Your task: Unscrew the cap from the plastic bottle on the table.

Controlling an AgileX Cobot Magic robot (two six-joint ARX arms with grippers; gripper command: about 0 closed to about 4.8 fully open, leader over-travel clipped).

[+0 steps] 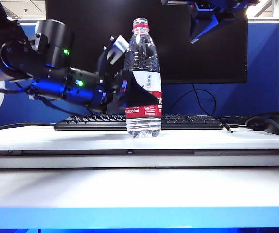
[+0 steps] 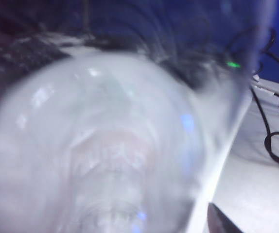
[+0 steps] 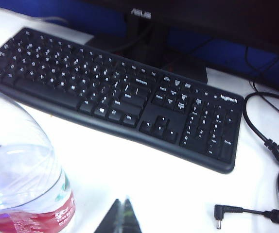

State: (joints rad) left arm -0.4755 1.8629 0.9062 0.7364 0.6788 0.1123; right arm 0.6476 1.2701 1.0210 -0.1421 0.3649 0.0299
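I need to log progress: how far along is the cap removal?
Apparently done: the plastic bottle stands upright on the table, capless; the cap is not visible. Not in hand: the open left claw flanks it. The shut right claw hovers above.

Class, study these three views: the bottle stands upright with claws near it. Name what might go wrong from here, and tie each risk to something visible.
1. The left claw stands open around the plastic bottle, so nothing steadies it; a nudge may topple the tall, slim bottle.
2. The right claw is shut and raised well above the table; twisting at the neck against an unheld bottle may just spin it.
3. A falling bottle could hit the keyboard behind.
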